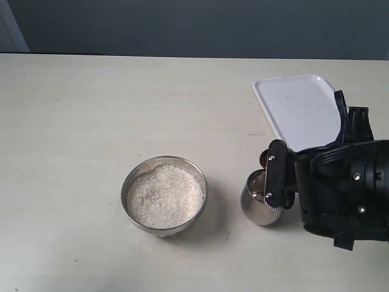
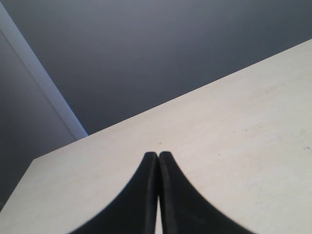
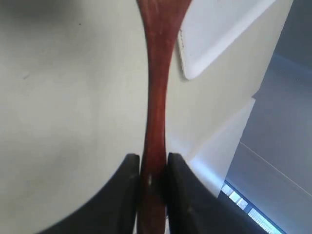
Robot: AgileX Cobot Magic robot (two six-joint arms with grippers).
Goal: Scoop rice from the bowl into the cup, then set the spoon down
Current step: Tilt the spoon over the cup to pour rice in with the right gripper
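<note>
Clamped by its thin handle between the fingertips of the right gripper [image 3: 153, 163]: the dark reddish-brown spoon [image 3: 157, 92], with the jaws narrowly apart and pressing the wood on both sides. In the right wrist view, handle straight out from the jaws and broader toward the head, the head itself cut off by the frame edge. In the exterior view, only a small reddish bit of it visible just behind the black finger, over the cup [image 1: 252, 207]; impossible to tell whether the head sits inside the cup or above it. Cup upright toward the front right of the desk [image 1: 73, 121], near the right edge, its mirror wall partly covered by the gripper's finger; contents not readable. To its left and clearly apart, nearer the middle of the desk and toward the front edge, the wider steel bowl [image 1: 125, 188], upright, filled almost to the rim with rice [image 1: 164, 196], off-white and grainy, roughly level on top. Behind the cup, toward the far right corner, a flat white tray [image 1: 298, 103], at an angle to the desk's edges, its near end hidden behind the black arm. Fingertips of the left gripper [image 2: 158, 157] pressed together, nothing between them, over bare desk near a far edge, dark wall beyond
</note>
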